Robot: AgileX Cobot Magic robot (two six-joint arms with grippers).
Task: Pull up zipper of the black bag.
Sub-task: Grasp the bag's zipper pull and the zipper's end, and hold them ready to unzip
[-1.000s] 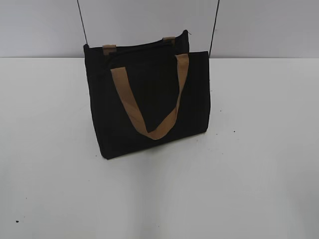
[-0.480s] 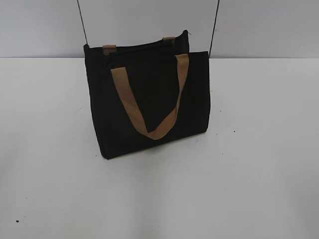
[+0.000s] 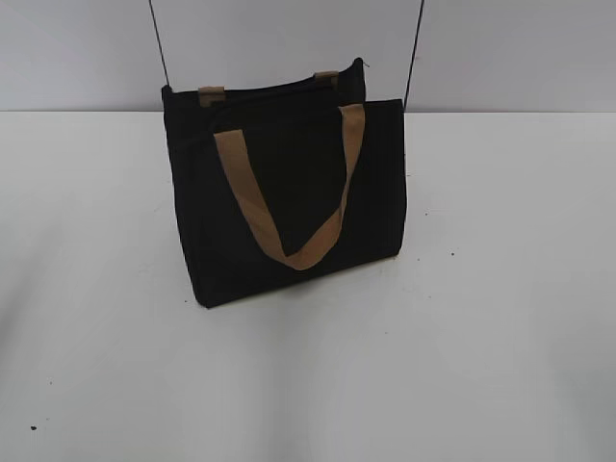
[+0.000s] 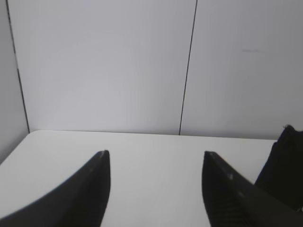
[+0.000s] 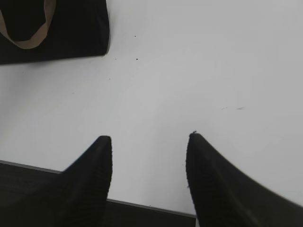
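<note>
The black bag stands upright on the white table in the exterior view, with a tan loop handle hanging down its front and a second handle's tan tabs at its top edge. The zipper pull does not show in any view. Neither gripper appears in the exterior view. My left gripper is open and empty over bare table, with the bag's edge at its far right. My right gripper is open and empty near the table's front edge, with the bag's lower corner at upper left.
The white table spreads round the bag. A grey back wall with thin black vertical seams stands behind it. The table's front edge lies just below my right gripper. Small dark specks dot the tabletop.
</note>
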